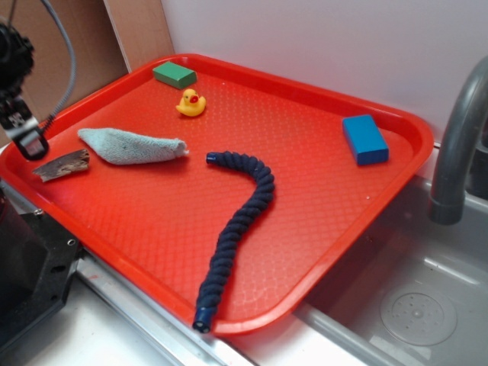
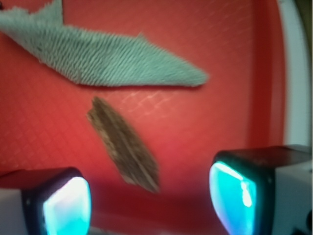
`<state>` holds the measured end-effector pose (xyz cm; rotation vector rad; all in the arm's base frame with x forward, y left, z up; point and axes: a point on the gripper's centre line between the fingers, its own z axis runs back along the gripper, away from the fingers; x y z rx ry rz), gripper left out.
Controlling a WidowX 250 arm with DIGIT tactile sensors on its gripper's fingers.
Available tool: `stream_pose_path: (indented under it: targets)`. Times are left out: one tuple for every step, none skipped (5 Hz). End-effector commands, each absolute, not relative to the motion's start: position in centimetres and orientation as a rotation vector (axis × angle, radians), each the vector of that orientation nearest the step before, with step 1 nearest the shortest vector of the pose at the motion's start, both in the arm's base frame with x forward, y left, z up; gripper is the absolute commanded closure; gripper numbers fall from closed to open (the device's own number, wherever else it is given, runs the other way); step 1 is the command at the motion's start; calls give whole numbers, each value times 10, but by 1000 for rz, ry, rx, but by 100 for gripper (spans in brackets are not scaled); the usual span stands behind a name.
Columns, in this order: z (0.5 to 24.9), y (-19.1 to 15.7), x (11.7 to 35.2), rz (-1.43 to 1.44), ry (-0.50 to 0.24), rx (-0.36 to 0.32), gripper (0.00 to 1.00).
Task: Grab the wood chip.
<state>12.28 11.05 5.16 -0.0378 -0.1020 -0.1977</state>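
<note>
Wrist view shows the tool (image 2: 149, 198) spread wide, empty, above the wood chip (image 2: 124, 144).

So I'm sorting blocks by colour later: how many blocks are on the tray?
2. A green block sits at the tray's far corner near the yellow duck; a blue block lies near the edge by the faucet. None seems hidden.

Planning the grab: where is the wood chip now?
Exterior view: the wood chip lies at the tray's left edge, just beside the pale blue cloth, below the open tool.
</note>
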Motion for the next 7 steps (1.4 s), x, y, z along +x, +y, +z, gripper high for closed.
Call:
stream_pose_path:
  targets:
    - [20,95,121,-246,-45,-36,0]
    - [16,94,127,-251,-28,-20,8]
    - [13,93,128,-236,3,-11,100]
    - [29,91,131,-238,-11,25,100]
    - [70,81,150,-200,-35,55,100]
    - [119,64,168,-124,-13,104,100]
    - [155,39,182,-32,-92,85,100]
